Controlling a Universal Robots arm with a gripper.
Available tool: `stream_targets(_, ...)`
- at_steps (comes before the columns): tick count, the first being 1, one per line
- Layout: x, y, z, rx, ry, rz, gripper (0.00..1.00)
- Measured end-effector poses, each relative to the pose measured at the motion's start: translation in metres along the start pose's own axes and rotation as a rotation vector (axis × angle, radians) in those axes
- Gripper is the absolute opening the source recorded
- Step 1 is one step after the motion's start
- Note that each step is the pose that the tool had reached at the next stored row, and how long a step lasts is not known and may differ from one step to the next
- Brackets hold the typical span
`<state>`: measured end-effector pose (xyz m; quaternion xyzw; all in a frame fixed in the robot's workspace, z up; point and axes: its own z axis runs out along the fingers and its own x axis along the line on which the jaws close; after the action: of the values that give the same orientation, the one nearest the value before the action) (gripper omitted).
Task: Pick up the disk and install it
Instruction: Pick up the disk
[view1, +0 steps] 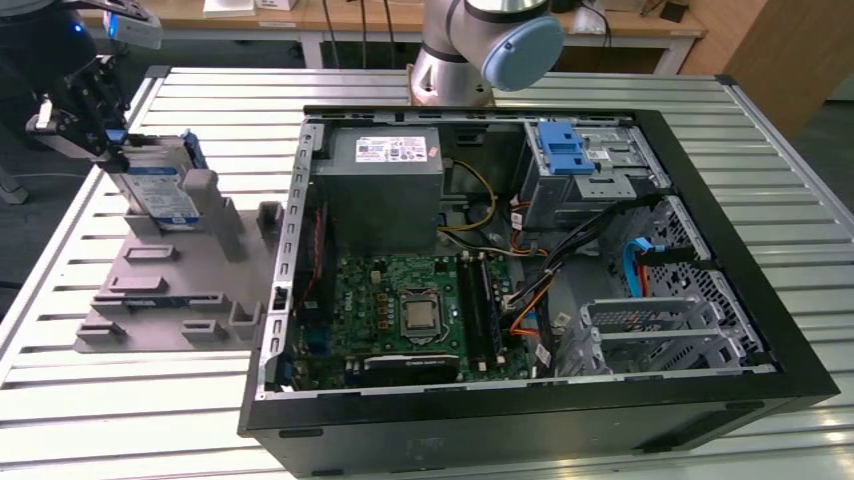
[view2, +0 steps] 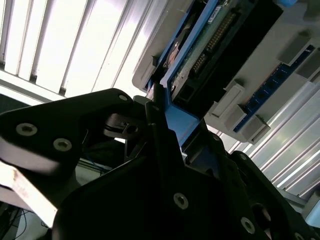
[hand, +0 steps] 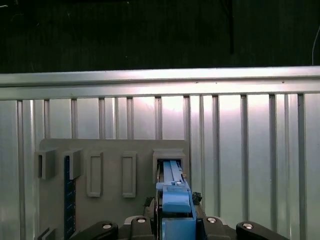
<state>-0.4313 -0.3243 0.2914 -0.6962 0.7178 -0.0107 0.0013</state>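
Note:
The disk (view1: 158, 185), silver with a white-and-blue label and blue side rails, stands on edge in a slot of the grey holder (view1: 160, 290) on the exterior view's left. My gripper (view1: 115, 148) is at the disk's upper end, black fingers on either side of it, shut on it. In the first wrist view the disk's blue rail (hand: 175, 197) runs from between my gripper's fingers (hand: 175, 222) down into the holder's slot (hand: 169, 159). The second wrist view shows the disk's (view2: 210, 45) circuit-board side and a blue rail clamped in my gripper (view2: 167, 125).
An open black computer case (view1: 747, 250) lies on the slatted metal table, with a grey power supply (view1: 380, 185), a motherboard (view1: 414, 315) and a blue-latched drive cage (view1: 574, 155). The arm's base (view1: 467, 50) stands behind the case. The holder has other slots and posts (hand: 110, 172).

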Motion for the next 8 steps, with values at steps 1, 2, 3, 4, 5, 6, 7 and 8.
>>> stream_targets(1,0.0000,0.0000,0.0000,0.0001,0.0000,0.000,0.37)
stream_targets(2,0.0000,0.0000,0.0000,0.0001,0.0000,0.000,0.37)
stream_targets(3,0.0000,0.0000,0.0000,0.0000,0.0000,-0.001,0.37)
stream_targets(4,0.0000,-0.0001,-0.0001,0.0000,0.0000,-0.002,0.37)
stream_targets(5,0.0000,0.0000,-0.0001,0.0000,-0.0001,-0.009,0.37)
stream_targets(6,0.0001,0.0000,-0.0002,-0.0001,-0.0001,-0.016,0.37)
stream_targets(7,0.0002,0.0000,-0.0002,-0.0001,-0.0002,-0.019,0.37)
stream_targets(8,0.0008,0.0001,-0.0002,-0.0001,-0.0002,-0.019,0.37)
